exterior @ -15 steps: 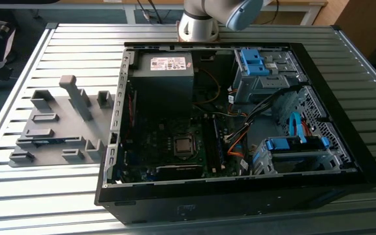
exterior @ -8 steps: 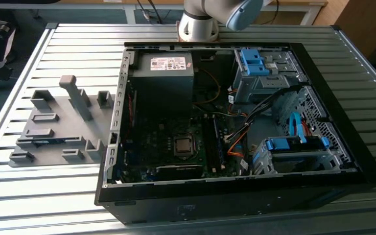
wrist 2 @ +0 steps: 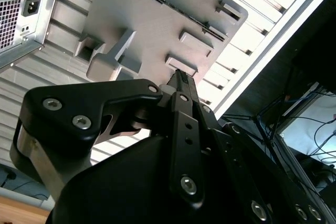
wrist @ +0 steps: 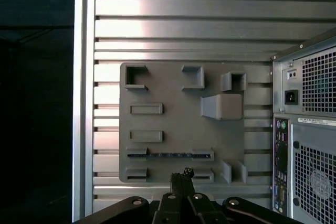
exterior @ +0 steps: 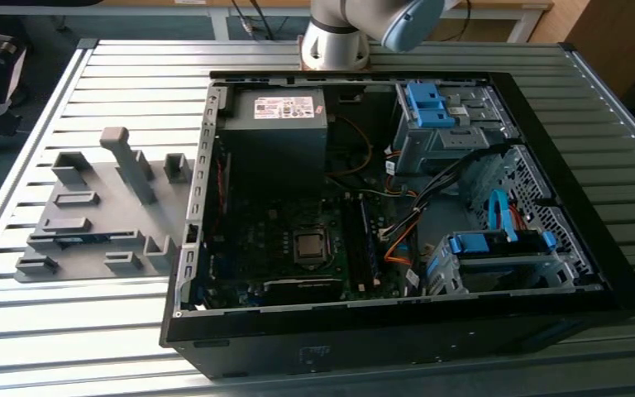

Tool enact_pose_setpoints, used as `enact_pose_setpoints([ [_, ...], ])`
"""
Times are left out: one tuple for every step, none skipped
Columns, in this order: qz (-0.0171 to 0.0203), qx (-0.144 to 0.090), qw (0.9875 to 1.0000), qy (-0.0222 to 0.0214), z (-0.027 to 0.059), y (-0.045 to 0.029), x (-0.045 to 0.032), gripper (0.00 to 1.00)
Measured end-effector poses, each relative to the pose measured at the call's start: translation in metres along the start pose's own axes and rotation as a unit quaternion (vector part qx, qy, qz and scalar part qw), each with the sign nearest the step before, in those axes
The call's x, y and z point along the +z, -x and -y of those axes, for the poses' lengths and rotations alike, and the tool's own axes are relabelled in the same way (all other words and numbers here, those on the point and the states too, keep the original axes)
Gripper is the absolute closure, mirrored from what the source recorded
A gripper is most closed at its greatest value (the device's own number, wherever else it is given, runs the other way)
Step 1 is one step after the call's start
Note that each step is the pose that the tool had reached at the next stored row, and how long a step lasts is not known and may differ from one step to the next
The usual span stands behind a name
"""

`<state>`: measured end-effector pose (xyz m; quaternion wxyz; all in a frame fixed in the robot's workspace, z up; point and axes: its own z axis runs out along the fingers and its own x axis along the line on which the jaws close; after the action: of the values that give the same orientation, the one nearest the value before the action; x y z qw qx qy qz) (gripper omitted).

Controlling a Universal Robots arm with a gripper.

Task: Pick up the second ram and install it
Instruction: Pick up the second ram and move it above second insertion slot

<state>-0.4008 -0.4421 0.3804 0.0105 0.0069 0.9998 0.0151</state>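
The arm (exterior: 334, 37) hangs high over the grey tray (wrist: 178, 114) holding the second ram (wrist: 173, 155) — pincer (wrist: 185, 173) pinched closed, empty.

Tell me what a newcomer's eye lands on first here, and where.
The open computer case dominates the slatted table in the exterior view, its inside laid bare. On the exterior view's left lies the grey holder tray, with the second ram sitting in one slot. In the first wrist view the pincer points toward that tray.
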Motion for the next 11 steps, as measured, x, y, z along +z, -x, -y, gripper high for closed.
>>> enact_pose_setpoints([
  [-0.0001,-0.002,1.0,0.0,0.0,0.0,0.0,0.89],
  [-0.0001,-0.002,1.0,0.0,0.0,0.0,0.0,0.89],
  [-0.0001,-0.002,1.0,0.0,0.0,0.0,-0.0001,0.89],
  [-0.0001,-0.003,1.0,0.0,0.0,0.0,0.0,0.89],
  [-0.0001,-0.003,1.0,0.0,0.0,0.0,0.0,0.89],
  [-0.0001,-0.003,1.0,0.0,0.0,0.0,0.0,0.89],
  [-0.0001,-0.003,1.0,0.0,0.0,0.0,0.0,0.89],
  [-0.0001,-0.004,1.0,0.0,0.0,0.0,0.0,0.89],
  [-0.0002,-0.004,1.0,0.0001,0.0,0.0,0.0,0.89],
  [-0.0002,-0.004,1.0,0.0001,0.0,0.0,0.0,0.89],
  [-0.0002,-0.004,1.0,0.0001,0.0,0.0,0.0,0.89],
])
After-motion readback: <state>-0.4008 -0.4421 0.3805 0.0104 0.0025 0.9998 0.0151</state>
